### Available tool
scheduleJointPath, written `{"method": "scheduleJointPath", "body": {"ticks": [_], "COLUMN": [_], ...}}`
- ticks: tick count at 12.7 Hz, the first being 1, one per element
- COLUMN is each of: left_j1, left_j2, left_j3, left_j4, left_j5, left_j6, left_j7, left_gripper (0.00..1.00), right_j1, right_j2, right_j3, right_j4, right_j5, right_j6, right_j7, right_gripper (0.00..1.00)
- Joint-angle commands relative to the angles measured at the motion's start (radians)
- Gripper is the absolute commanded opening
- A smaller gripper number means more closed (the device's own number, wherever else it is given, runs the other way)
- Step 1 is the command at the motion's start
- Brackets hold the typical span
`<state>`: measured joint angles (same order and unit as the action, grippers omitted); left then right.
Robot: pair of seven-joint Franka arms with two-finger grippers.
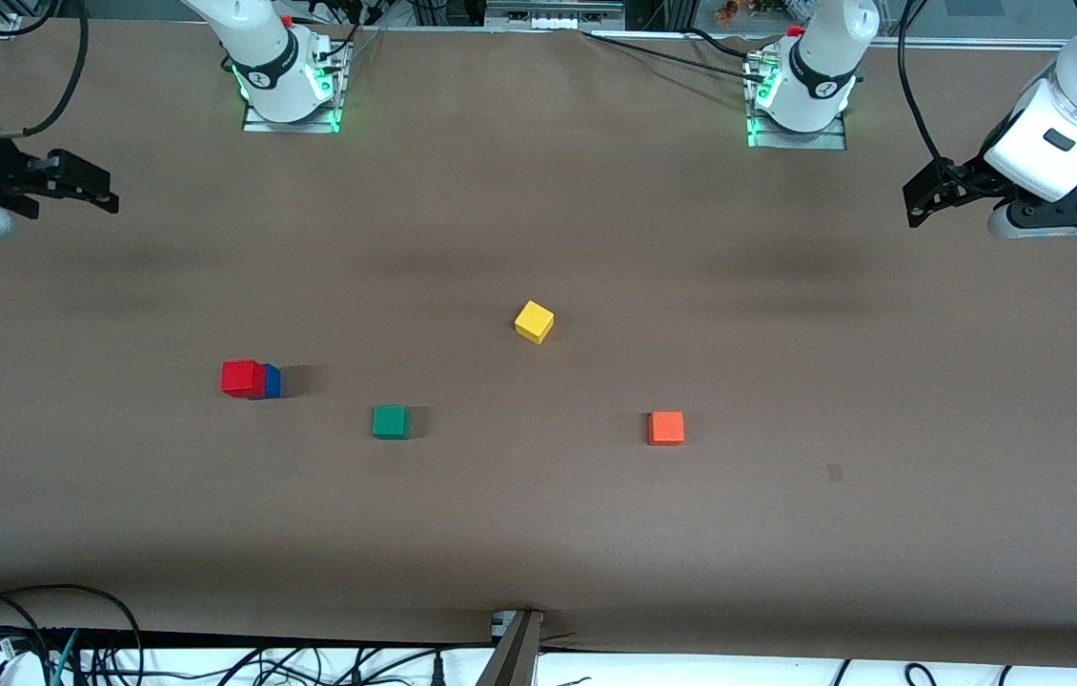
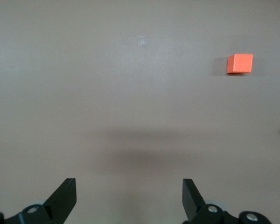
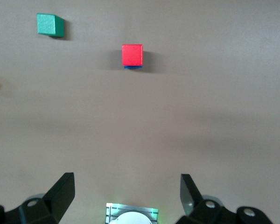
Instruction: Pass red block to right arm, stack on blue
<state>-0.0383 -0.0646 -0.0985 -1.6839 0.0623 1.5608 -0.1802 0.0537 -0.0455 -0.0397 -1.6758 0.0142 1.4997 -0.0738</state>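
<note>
Red sits on blue: the red block (image 1: 242,377) rests squarely on top of the blue block (image 1: 273,380), the pair standing on the brown table (image 1: 538,514) toward my right arm's end. From my right wrist view only a thin blue edge (image 3: 133,67) shows under the red block (image 3: 132,54). My right gripper (image 1: 81,187) hangs in the air over the edge of the table at my right arm's end, fingers (image 3: 61,191) spread wide and holding nothing. My left gripper (image 1: 929,195) hangs over the table edge at my left arm's end, its fingers (image 2: 64,197) likewise wide apart and empty. My left arm waits while my right arm moves, both well apart from the stack. The green cube (image 1: 391,421) lies near the stack, a little nearer the front camera. The yellow cube (image 1: 534,321) sits farther from that camera, about mid-table. The orange cube (image 1: 666,428) lies toward my left arm's end.
</note>
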Motion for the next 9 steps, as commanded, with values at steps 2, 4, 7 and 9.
{"method": "scheduleJointPath", "body": {"ticks": [2,4,7,9], "left_j1": [-0.005,-0.005,-0.005,-0.005], "left_j2": [0.002,0.002,0.002,0.002], "left_j3": [-0.029,-0.03,-0.032,-0.032], "left_j4": [0.029,0.03,0.03,0.03], "left_j5": [0.011,0.011,0.011,0.011], "left_j6": [-0.024,-0.024,-0.024,-0.025], "left_j7": [0.011,0.011,0.011,0.011], "left_gripper": [1.0,1.0,1.0,1.0], "right_j1": [-0.026,-0.011,-0.002,0.008], "right_j2": [-0.021,-0.004,0.007,0.012], "right_j3": [0.038,0.038,0.037,0.037], "right_j4": [-0.033,-0.003,0.018,0.018], "right_j5": [-0.052,-0.054,-0.053,-0.051], "right_j6": [0.02,0.019,0.02,0.022], "right_j7": [0.016,0.016,0.017,0.017], "right_gripper": [1.0,1.0,1.0,1.0]}}
